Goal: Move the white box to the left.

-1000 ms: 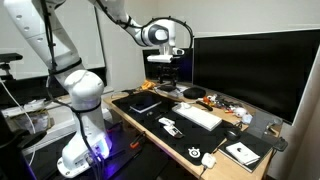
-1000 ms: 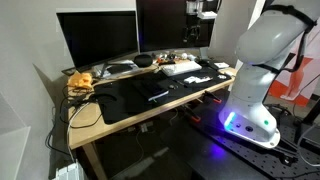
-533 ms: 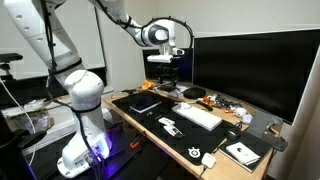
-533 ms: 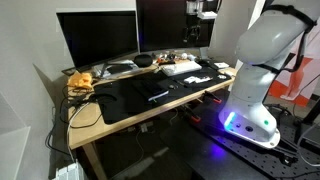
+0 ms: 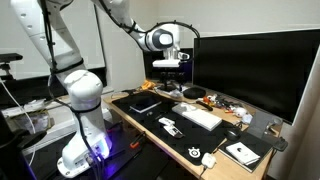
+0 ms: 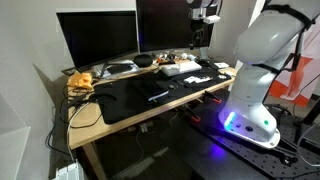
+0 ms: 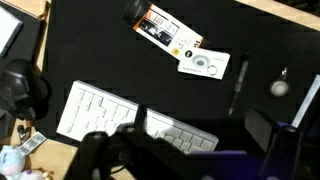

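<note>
The white box (image 7: 204, 64) is a small flat squarish piece with a round mark, lying on the black desk mat (image 7: 90, 55). It also shows in an exterior view (image 5: 167, 122), in front of the long white keyboard (image 5: 197, 116). A narrow printed package (image 7: 165, 32) lies right beside it. My gripper (image 7: 200, 135) is open and empty, its dark fingers spread wide. It hangs high above the keyboard (image 7: 120, 115), well clear of the box, in both exterior views (image 5: 170, 68) (image 6: 203, 16).
A dark tablet (image 5: 145, 101) lies at the mat's left end. A black mouse (image 5: 208, 159) and a larger white square item (image 5: 240, 152) lie near the front right corner. A pen (image 7: 238, 85) lies right of the box. Large monitors (image 5: 250, 70) stand behind, with cluttered cables (image 5: 215, 100).
The gripper has shifted slightly and sits a little lower above the keyboard. Nothing on the desk has moved.
</note>
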### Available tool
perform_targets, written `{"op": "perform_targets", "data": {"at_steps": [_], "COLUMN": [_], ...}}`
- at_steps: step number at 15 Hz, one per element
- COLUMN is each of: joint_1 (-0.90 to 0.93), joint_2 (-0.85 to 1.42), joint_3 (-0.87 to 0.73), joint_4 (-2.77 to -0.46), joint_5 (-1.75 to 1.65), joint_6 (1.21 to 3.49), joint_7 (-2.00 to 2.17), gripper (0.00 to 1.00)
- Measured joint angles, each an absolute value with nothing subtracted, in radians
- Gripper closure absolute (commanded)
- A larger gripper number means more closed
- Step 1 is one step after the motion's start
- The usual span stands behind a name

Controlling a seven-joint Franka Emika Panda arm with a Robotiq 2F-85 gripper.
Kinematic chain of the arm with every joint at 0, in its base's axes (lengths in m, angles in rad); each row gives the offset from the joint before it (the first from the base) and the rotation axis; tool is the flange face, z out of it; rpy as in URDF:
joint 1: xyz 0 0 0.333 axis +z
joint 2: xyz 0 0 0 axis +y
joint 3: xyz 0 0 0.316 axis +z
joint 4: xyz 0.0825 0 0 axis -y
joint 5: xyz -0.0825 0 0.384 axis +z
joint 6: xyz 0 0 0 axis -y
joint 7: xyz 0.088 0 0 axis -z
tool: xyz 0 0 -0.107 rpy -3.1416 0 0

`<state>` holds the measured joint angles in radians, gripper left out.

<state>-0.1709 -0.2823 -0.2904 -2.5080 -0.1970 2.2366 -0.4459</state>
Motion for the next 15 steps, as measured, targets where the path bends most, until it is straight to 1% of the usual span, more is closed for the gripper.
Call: {"op": "perform_targets", "data": {"at_steps": [7,15], "joint_1": [-0.234,-0.319], "joint_2": [-0.152,0.010], "joint_3": [-0.400,-0.435], "joint_4": [-2.485,-2.355], "joint_5": [-0.227,-0.149], "joint_6": [2.388,2.395], "joint_7": [-0.725,-1.049], "gripper": [0.00,0.00]}}
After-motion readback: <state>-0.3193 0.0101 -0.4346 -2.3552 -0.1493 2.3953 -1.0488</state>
